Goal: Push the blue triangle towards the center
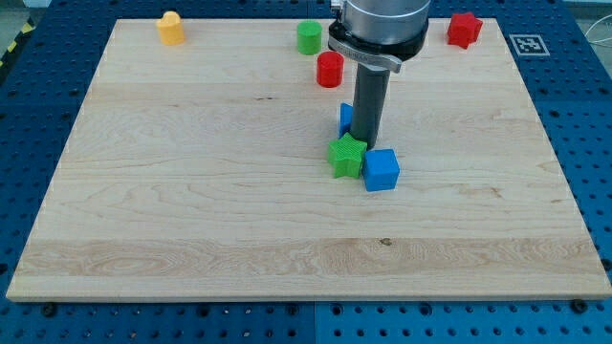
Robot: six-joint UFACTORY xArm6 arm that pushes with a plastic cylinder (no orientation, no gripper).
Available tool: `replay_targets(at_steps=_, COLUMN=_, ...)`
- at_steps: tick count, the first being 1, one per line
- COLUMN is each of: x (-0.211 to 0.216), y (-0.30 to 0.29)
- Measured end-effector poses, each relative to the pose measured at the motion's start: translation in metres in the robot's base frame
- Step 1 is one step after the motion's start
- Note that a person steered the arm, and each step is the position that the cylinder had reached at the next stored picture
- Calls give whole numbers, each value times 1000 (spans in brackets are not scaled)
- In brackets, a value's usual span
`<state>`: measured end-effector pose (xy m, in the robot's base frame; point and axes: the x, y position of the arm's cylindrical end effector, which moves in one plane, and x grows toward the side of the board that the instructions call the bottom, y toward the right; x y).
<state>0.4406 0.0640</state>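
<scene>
On the wooden counter (191,191), going from the view's left, the first thing is a yellow block (170,28) with a rounded top, standing near the top edge and well apart from everything else. The broad middle of the boards to its right and below it carries nothing until the cluster near the centre.

Further right, at the view's top, a green block (308,37) of cylinder-like shape stands close to the upper edge. Just below and to its right is a red cylinder (330,69), near it but not touching.

Below these, around the centre of the board, sits a green block (347,156) with a star-like, notched outline. Behind it, a little toward the view's top, a sliver of the blue triangle (345,118) shows at the left edge of the dark rod; most of it is hidden, so its shape cannot be confirmed from here. My tip (367,144) comes down right there, just right of the blue triangle, at the upper right corner of the green star block and just above the blue cube (382,169). Whether the tip touches any of them cannot be told. The blue cube touches, or nearly touches, the green star block on its right side.

This arm carries no hand, only the rod, so nothing is clenched or grasped.

Far right, at the top edge, stands a red block (464,29) of star-like shape.
</scene>
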Motion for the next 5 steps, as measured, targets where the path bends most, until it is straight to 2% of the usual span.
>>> replay_targets(at_steps=2, x=-9, y=-1)
replay_targets(at_steps=4, x=-33, y=-30)
replay_targets(at_steps=5, x=-26, y=-23)
